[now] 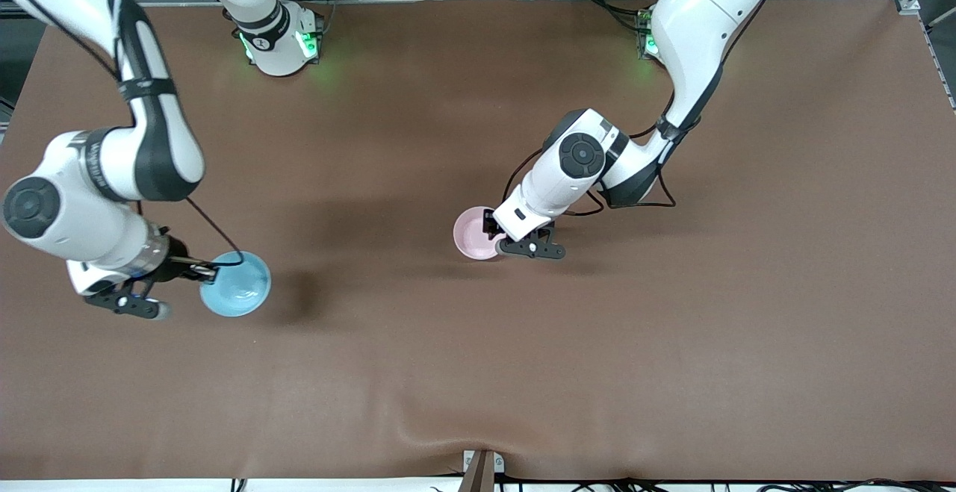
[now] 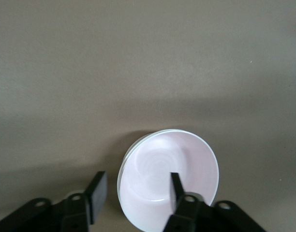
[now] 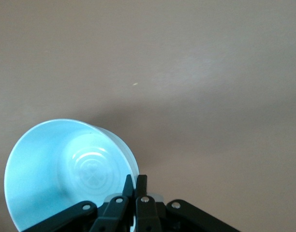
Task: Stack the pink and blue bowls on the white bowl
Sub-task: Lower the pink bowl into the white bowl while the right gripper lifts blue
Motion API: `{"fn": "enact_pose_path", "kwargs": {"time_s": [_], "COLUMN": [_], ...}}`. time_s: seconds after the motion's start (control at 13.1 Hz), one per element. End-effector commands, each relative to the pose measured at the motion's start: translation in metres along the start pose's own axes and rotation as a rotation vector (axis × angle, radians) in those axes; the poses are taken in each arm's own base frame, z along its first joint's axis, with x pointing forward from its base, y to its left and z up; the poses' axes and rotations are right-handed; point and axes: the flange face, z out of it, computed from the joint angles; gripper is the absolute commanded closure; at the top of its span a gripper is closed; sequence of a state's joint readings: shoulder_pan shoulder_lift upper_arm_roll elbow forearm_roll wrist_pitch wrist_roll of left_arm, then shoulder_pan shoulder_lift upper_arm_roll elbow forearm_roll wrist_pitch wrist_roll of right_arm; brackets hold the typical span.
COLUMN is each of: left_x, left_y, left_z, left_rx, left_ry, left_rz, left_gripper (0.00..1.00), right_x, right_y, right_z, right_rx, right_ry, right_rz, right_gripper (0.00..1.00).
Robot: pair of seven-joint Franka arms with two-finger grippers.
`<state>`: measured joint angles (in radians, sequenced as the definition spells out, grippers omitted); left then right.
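The pink bowl (image 1: pixel 474 234) (image 2: pixel 162 164) rests on the brown table near its middle. A thin white rim (image 2: pixel 123 164) shows just outside its edge, so it seems to sit nested in the white bowl. My left gripper (image 1: pixel 494 232) (image 2: pixel 136 178) is open at that bowl's rim. One finger (image 2: pixel 174 186) is inside the bowl and the other (image 2: pixel 96 191) is outside, neither pressing it. Toward the right arm's end of the table, my right gripper (image 1: pixel 213 272) (image 3: pixel 136 180) is shut on the rim of the blue bowl (image 1: pixel 239 287) (image 3: pixel 56 169), which is tilted and casts a shadow beside it.
The brown cloth (image 1: pixel 672 343) covers the whole table and has a slight fold near the front edge. A small bracket (image 1: pixel 482 469) sits at that edge. Both arm bases (image 1: pixel 280 44) stand along the edge farthest from the front camera.
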<state>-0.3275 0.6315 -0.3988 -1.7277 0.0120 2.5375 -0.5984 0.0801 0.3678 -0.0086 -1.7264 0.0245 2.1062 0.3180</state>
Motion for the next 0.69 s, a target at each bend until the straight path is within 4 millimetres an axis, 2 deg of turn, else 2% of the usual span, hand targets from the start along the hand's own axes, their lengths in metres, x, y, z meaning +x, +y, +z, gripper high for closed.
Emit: {"fn": "enact_pose_path", "kwargs": {"time_s": [0.0, 0.23, 0.38, 0.53, 0.61], "left_x": [0.023, 0.055, 0.066, 0.078, 0.079], "left_y": [-0.013, -0.067, -0.103, -0.152, -0.170], "left_z": [-0.060, -0.145, -0.193, -0.243, -0.267], "left_rx": [0.046, 0.110, 0.151, 0.180, 0.198], "left_ry": [0.022, 0.053, 0.054, 0.075, 0.073], "left_rz": [-0.038, -0.105, -0.113, -0.131, -0.094], "left_gripper": [0.00, 0.00, 0.00, 0.00, 0.00], "right_x": [-0.028, -0.067, -0.096, -0.128, -0.146], "right_y": [-0.050, -0.118, -0.159, -0.203, -0.224], "right_z": [-0.012, -0.009, -0.007, -0.002, 0.000], "right_rx": [0.005, -0.007, -0.018, -0.016, -0.014], "right_ry": [0.005, -0.019, -0.033, -0.036, -0.036], "right_rz": [0.076, 0.165, 0.222, 0.287, 0.304], "right_gripper": [1.00, 1.00, 1.00, 1.00, 1.00]}}
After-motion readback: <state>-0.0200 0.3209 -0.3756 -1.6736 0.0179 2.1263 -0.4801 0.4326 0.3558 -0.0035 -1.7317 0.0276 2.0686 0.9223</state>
